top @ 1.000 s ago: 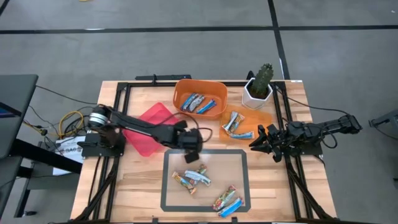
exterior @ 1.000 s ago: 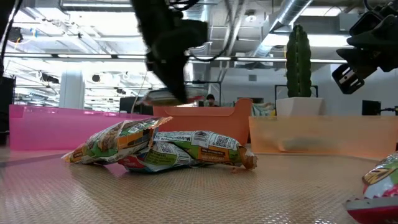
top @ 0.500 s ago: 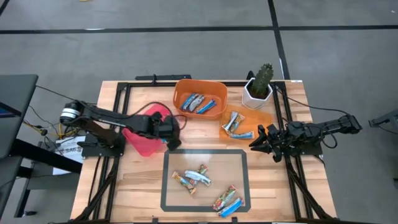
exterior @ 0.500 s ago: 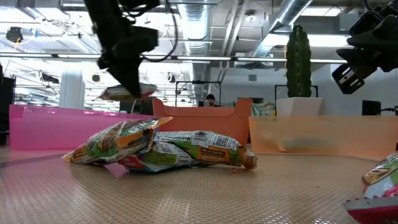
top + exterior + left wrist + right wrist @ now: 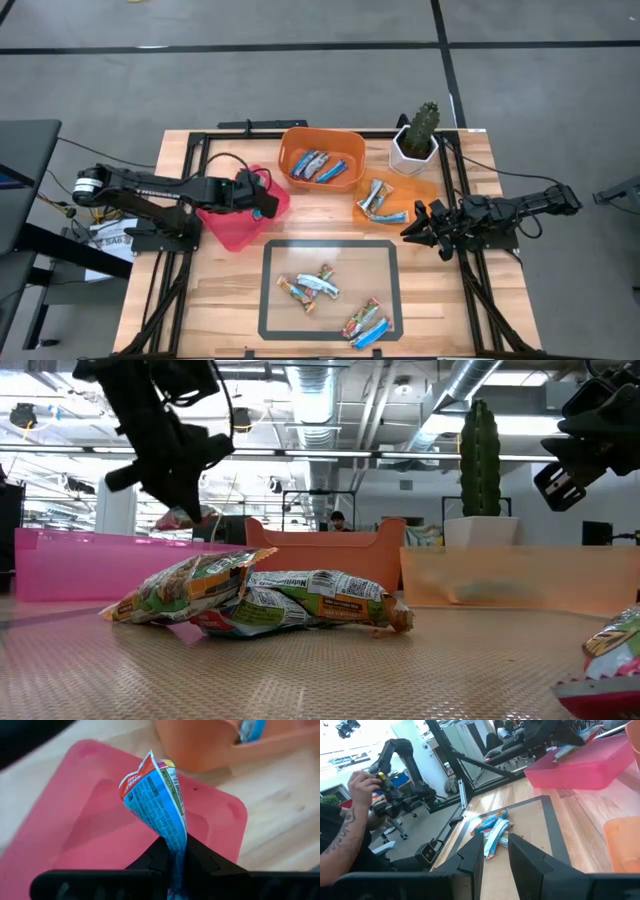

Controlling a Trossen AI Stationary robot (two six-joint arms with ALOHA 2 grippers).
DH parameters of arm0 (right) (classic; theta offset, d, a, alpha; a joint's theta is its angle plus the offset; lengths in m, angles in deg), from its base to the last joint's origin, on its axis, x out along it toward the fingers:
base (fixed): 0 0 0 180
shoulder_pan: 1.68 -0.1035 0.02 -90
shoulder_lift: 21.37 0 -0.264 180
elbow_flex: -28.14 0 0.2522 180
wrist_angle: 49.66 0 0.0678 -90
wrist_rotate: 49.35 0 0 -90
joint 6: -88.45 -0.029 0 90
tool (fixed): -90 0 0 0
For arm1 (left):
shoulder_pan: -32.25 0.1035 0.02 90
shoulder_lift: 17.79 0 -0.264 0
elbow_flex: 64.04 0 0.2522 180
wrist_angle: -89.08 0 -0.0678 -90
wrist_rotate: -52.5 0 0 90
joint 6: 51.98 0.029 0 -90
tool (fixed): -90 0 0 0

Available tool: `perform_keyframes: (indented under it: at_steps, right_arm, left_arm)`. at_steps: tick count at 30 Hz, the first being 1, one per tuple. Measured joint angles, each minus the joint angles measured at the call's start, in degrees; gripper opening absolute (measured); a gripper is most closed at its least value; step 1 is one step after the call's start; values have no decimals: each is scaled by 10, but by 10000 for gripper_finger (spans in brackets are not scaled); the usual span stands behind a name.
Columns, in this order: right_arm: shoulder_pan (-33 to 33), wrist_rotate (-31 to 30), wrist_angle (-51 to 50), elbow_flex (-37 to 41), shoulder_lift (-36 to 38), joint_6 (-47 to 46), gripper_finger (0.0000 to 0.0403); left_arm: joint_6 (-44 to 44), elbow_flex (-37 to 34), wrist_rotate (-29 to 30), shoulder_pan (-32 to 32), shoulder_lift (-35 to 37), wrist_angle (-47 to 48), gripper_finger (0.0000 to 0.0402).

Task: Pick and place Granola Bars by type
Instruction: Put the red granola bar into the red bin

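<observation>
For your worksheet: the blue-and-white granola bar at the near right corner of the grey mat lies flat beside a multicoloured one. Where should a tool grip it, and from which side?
Grip the blue-and-white bar across its narrow middle, coming straight down from above. It lies flat on the mat, long and thin, with a multicoloured bar close along one side, so the fingers probably fit best closing across its width, one slipping between the two bars.

I see the bar [image 5: 159, 802] clamped in my left gripper [image 5: 174, 851] printed blue with white text and a red and yellow end, and the bin [image 5: 95, 820] under it is plain pink. Beside that bin, the next bin [image 5: 321, 163] is orange and holds blue and silvery wrappers. On the grey-bordered tan mat [image 5: 330, 288], the bars [image 5: 262, 600] show green, orange and brown print.
</observation>
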Motion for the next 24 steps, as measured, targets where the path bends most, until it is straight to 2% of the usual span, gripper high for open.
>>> perform_keyframes:
  at_steps: [6, 15, 24]
  right_arm:
    - [0, 0, 0, 0, 0, 0, 82]
    - [0, 0, 0, 0, 0, 0, 82]
    - [0, 0, 0, 0, 0, 0, 82]
  left_arm:
    - [-46, -64, -41, 17, 41, -81, 31]
    - [-74, -97, 17, 34, 70, -88, 32]
    - [-133, -102, 17, 38, 70, -95, 32]
